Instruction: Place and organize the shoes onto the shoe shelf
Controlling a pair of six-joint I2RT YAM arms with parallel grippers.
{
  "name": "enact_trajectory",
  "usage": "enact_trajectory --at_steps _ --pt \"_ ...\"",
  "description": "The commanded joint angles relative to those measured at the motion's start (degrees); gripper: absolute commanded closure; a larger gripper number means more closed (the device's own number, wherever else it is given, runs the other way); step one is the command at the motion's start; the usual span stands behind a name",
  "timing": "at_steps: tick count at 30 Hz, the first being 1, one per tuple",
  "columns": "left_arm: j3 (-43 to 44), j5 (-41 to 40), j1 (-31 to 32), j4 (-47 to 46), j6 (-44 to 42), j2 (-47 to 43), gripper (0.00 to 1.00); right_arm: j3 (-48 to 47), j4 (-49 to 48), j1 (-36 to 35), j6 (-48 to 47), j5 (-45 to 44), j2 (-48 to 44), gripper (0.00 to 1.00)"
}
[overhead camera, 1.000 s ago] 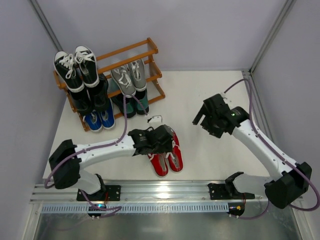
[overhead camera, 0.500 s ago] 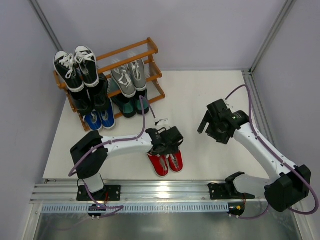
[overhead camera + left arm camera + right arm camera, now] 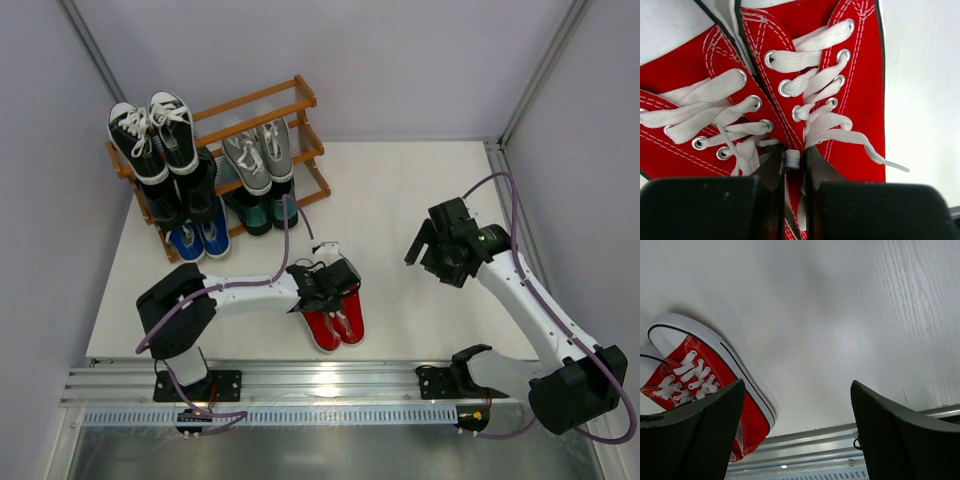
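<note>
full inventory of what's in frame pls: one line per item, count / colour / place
shoe shelf: 1, orange-brown wood, far left of the table
black-and-white sneakers: 1 pair, shelf top, left
grey sneakers: 1 pair, shelf right, above the green pair
black loafers: 1 pair, shelf left, under the black-and-white pair
dark green loafers: 1 pair, shelf right, low
blue sneakers: 1 pair, shelf bottom, left
red sneakers: 1 pair, red with white laces, side by side on the table near the front edge
table: 1, white
left claw: 1, black, shut on the red sneakers' inner edges
right claw: 1, black, open, above bare table right of the red pair
</note>
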State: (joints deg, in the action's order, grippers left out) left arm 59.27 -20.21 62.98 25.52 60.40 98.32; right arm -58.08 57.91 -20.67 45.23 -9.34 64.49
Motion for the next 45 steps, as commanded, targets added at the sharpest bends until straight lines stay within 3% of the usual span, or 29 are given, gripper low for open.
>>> enact_trajectory --at_steps 1,7,11,15,18,21,27,33,45 --pt "-4.07 8.52 0.91 -9.96 -9.92 2.07 1.00 -0.62 -0.52 1.68 -2.16 0.12 -1.91 0.14" --pt "1.37 5.72 1.97 -4.62 -19.26 -3.75 1.00 -1.86 -0.43 4.93 -4.18 0.55 -2.44 0.15" --pt "11.64 -0.86 1.97 5.55 -21.89 -2.79 1.00 -3.26 -0.08 6.69 -5.41 0.47 -2.26 0.15" --pt "29.09 -7.47 1.53 13.14 -25.76 -1.12 1.00 -5.54 0.71 8.01 -6.30 0.12 -2.26 0.15" --pt "37.48 -10.46 0.04 16.75 -29.09 0.63 1.00 -7.04 1.50 8.54 -7.00 -0.32 -2.26 0.16" --pt "46.88 -13.10 -2.59 18.95 -32.09 2.83 1.00 -8.36 2.64 8.98 -7.26 -0.94 -2.44 0.16" --pt "63.41 -14.42 -12.69 19.74 -37.45 6.61 1.00 -10.47 5.37 9.33 -8.58 -2.52 -3.67 0.16" --pt "85.20 -16.62 -23.49 19.40 -44.75 14.70 1.00 -11.00 7.83 9.50 -8.76 -3.31 -4.63 0.17" --pt "88.65 -13.02 -39.50 7.71 -47.65 17.59 1.00 -9.42 7.93 9.50 -8.32 -1.21 -6.31 0.21"
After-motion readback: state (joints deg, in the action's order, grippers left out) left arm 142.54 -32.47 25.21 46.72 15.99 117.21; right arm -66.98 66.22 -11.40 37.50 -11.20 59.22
